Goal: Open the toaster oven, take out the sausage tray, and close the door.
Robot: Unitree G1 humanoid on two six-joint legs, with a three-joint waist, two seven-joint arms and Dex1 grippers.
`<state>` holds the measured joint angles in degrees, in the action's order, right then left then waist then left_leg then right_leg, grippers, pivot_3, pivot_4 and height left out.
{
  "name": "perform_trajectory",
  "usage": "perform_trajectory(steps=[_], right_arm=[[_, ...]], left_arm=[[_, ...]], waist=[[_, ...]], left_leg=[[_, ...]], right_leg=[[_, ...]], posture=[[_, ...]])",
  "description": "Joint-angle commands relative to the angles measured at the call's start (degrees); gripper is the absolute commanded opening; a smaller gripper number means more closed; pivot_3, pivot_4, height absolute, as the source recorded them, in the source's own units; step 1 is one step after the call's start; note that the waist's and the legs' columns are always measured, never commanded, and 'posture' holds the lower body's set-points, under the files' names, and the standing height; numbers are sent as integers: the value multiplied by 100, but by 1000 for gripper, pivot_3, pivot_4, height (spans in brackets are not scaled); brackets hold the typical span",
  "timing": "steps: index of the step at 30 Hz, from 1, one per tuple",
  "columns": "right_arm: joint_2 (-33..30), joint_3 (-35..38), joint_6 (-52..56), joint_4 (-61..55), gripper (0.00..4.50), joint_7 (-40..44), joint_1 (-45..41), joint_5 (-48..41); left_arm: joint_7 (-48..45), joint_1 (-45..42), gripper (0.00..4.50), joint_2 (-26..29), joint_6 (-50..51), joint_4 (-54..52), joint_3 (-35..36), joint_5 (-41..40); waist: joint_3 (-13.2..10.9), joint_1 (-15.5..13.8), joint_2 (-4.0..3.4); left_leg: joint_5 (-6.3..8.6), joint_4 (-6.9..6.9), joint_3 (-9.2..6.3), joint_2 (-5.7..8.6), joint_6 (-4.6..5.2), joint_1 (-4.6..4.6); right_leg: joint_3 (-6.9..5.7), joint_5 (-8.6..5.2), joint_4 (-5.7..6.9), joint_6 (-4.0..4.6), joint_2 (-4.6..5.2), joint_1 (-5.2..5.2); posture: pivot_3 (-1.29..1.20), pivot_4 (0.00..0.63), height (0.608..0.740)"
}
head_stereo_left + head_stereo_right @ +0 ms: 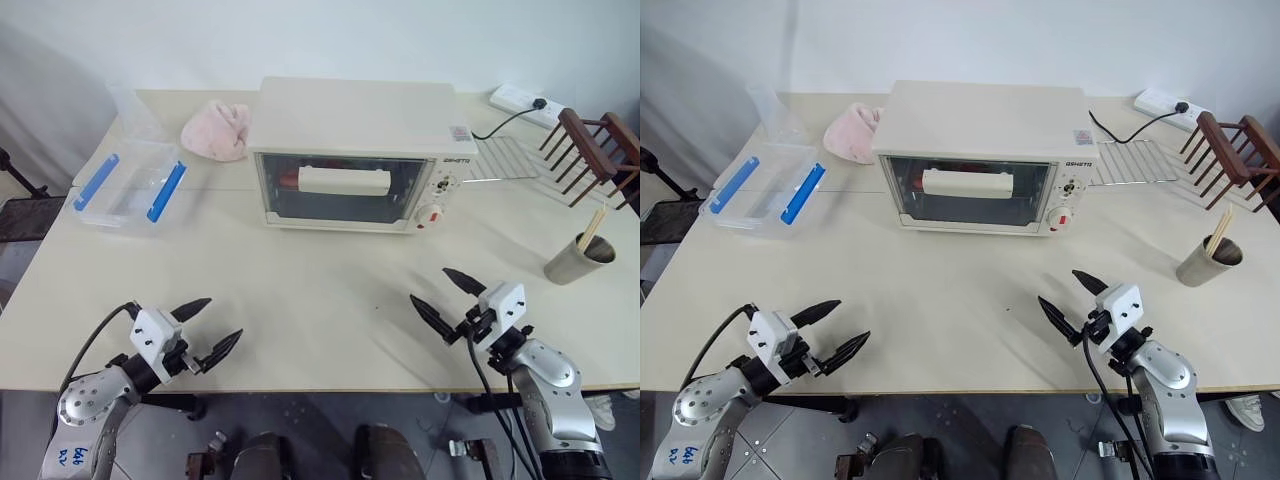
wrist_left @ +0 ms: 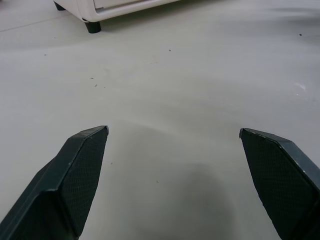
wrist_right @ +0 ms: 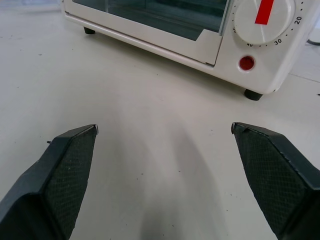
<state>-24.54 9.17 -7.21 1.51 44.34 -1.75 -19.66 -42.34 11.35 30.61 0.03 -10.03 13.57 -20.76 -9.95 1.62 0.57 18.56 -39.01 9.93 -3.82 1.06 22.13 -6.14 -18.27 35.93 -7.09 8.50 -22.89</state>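
Both fingers (image 1: pixel 205 326) spread, well short of toaster oven (image 1: pixel 358 155)

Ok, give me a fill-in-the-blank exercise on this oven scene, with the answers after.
1. The door of the toaster oven is ____.
2. Both the left claw and the right claw are ____.
3. The clear plastic box has two ____ clips.
4. The pink cloth lies on the oven's ____ side.

Answers: closed; open; blue; left

Cream table (image 1: pixel 330 330) — toaster oven (image 1: pixel 355 150), clear box (image 1: pixel 130 185), pink cloth (image 1: pixel 217 130), cup (image 1: pixel 578 260).
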Motion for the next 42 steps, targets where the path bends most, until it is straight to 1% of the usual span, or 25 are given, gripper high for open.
perform_trajectory(steps=[1, 3, 4, 7, 9, 12, 15, 18, 23, 27, 30, 37, 38, 41, 42], right_arm=[[-35, 25, -62, -63, 4500, 191, -97, -206], [-46, -46, 150, -261, 4500, 329, -197, -395], [-80, -108, 325, -416, 4500, 389, -286, -486], [-173, -241, 1183, -933, 4500, 351, -755, -877], [-170, -250, 1676, -1111, 4500, 220, -1083, -1109], [-219, -328, 2074, -1193, 4500, 174, -1431, -1142], [-156, -417, 2362, -1073, 4500, 39, -1956, -1099], [-77, -498, 2380, -873, 4500, -8, -2331, -979], [174, -600, 2218, -543, 4500, -1, -2865, -866], [264, -687, 2137, -650, 4500, 338, -2946, -974], [229, -789, 1890, -924, 4500, 770, -2805, -1016], [-211, -958, 1392, -1204, 4500, 1370, -2329, -651], [-373, -1108, 1095, -1177, 4500, 1582, -2253, -394], [-456, -1233, 577, -1036, 4500, 1752, -2136, -119], [-457, -1238, 471, -972, 4500, 1758, -2123, -79]], left_arm=[[-118, -102, 4480, 125, 53, -23, 76, -102], [-254, -231, 4480, 76, 533, -184, 260, -832], [-268, -345, 4480, 27, 550, -220, 392, -1069], [-965, -750, 4480, 298, 1022, -202, 728, -2093], [-1030, -1053, 4480, 573, 1611, -88, 887, -2535], [-1199, -1353, 4480, 768, 1810, 126, 965, -2629], [-1463, -1602, 4480, 927, 2035, 318, 903, -2667], [-1575, -1795, 4480, 960, 2186, 414, 829, -2624], [-1368, -1936, 4480, 747, 2339, 222, 640, -2513], [-1297, -1861, 4480, 707, 2452, 87, 571, -2497], [-1215, -1856, 4480, 716, 2541, 83, 597, -2498], [-865, -2267, 4480, 616, 2839, 328, 850, -2776], [-781, -2397, 4480, 640, 3112, 417, 888, -2967], [-622, -2941, 3886, 593, 3341, 702, 938, -3145], [-562, -3181, 3584, 521, 3250, 838, 933, -3085]], waist=[[0, -1, 0], [0, -1, 0], [0, 0, 0], [-1, 10, -1], [-1, 9, -2], [-1, 1, -2], [-2, 2, -1], [-2, -3, -1], [-2, 6, -1], [-2, 5, 0], [-2, 5, 0], [-2, 13, 0], [-2, 8, 0], [-4, 2, 4], [-5, 8, 5]], left_leg=[[0, 0, 0, 0, 0, 0], [0, 0, 0, 0, 0, 0], [0, -1, 0, -2, 0, 0], [-2, -3, -1, -13, -1, 0], [-3, -4, -1, -16, -3, 1], [-3, -2, -1, -7, -3, 2], [-1, -1, 3, 8, -1, 6], [-1, -2, 7, 11, -1, 14], [-2, -1, 9, 10, -3, 19], [-2, 0, 10, 10, -4, 27], [-2, 1, 13, 10, -4, 30], [-2, 3, 20, 8, -4, 31], [-2, 2, 22, 8, -5, 31], [-2, 2, 20, 8, -6, 30], [-3, 1, 20, 8, -6, 30]], right_leg=[[0, 0, 0, 0, 0, 0], [0, 0, 1, 0, 0, 0], [1, 0, 3, 0, 0, 0], [2, 0, 6, 0, 0, -2], [1, 0, 9, 1, -2, -4], [0, 0, 14, 1, -3, -4], [-3, 0, 10, -1, -3, -3], [-5, 1, 8, -1, -6, -12], [-6, 1, 11, -1, -9, -19], [-6, 1, 16, -2, -9, -33], [-5, 1, 18, -2, -10, -40], [-3, 1, 16, -2, -11, -44], [-2, 1, 17, -2, -11, -46], [-2, 1, 16, -2, -12, -45], [-3, 1, 18, -2, -13, -45]], posture=[[0, 150, 740], [0, 150, 740], [0, 150, 740], [0, 150, 740], [0, 150, 740], [0, 150, 740], [0, 150, 740], [0, 150, 740], [0, 150, 740], [0, 150, 740], [0, 150, 740], [0, 150, 740], [0, 150, 740], [0, 150, 740], [0, 150, 740]])
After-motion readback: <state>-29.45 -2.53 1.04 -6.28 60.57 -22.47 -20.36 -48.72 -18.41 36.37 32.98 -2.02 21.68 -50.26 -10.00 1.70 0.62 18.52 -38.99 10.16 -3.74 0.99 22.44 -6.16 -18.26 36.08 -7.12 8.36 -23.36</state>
